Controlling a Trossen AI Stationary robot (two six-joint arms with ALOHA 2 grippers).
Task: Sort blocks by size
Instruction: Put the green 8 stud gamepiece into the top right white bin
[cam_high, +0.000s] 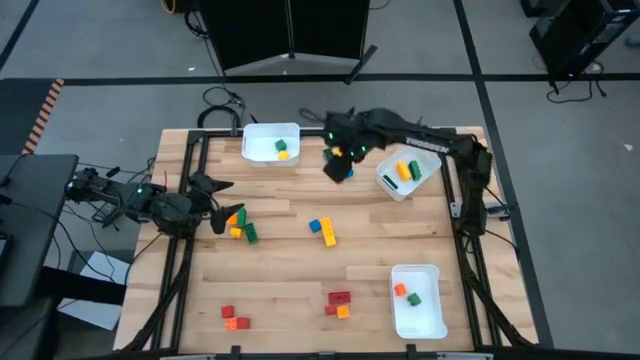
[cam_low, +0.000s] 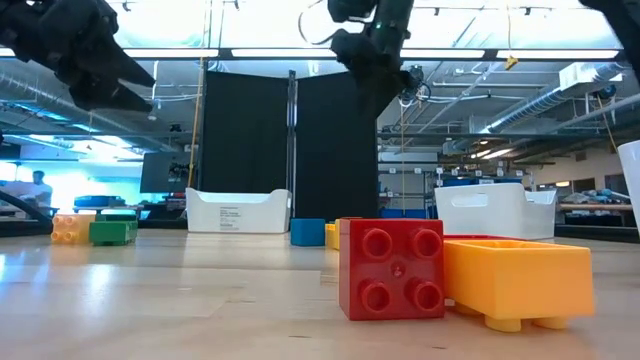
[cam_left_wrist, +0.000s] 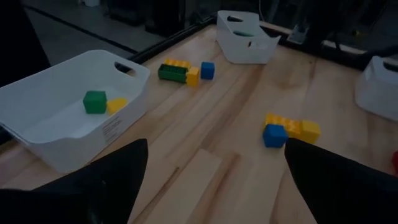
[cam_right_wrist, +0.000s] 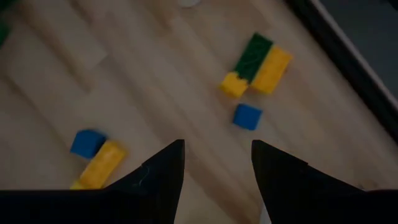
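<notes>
Blocks lie scattered on the wooden table (cam_high: 290, 270). A green, yellow and blue cluster (cam_right_wrist: 255, 62) lies near the far edge, below my right gripper (cam_high: 340, 160). That gripper hangs open and empty well above the table, as the right wrist view (cam_right_wrist: 217, 152) and the low view (cam_low: 370, 50) show. A blue and yellow pair (cam_high: 322, 230) lies mid-table. My left gripper (cam_high: 222, 202) is open and empty at the table's left, raised above an orange, yellow and green cluster (cam_high: 240, 225). The left wrist view (cam_left_wrist: 214, 152) shows its fingers spread wide.
Three white bins stand on the table. The far left bin (cam_high: 270, 143) holds a green and a yellow block. The far right bin (cam_high: 405, 172) holds yellow and green blocks. The near right bin (cam_high: 417, 300) holds an orange and a green block. Red and orange blocks (cam_high: 340, 300) (cam_high: 232, 318) lie near the front edge.
</notes>
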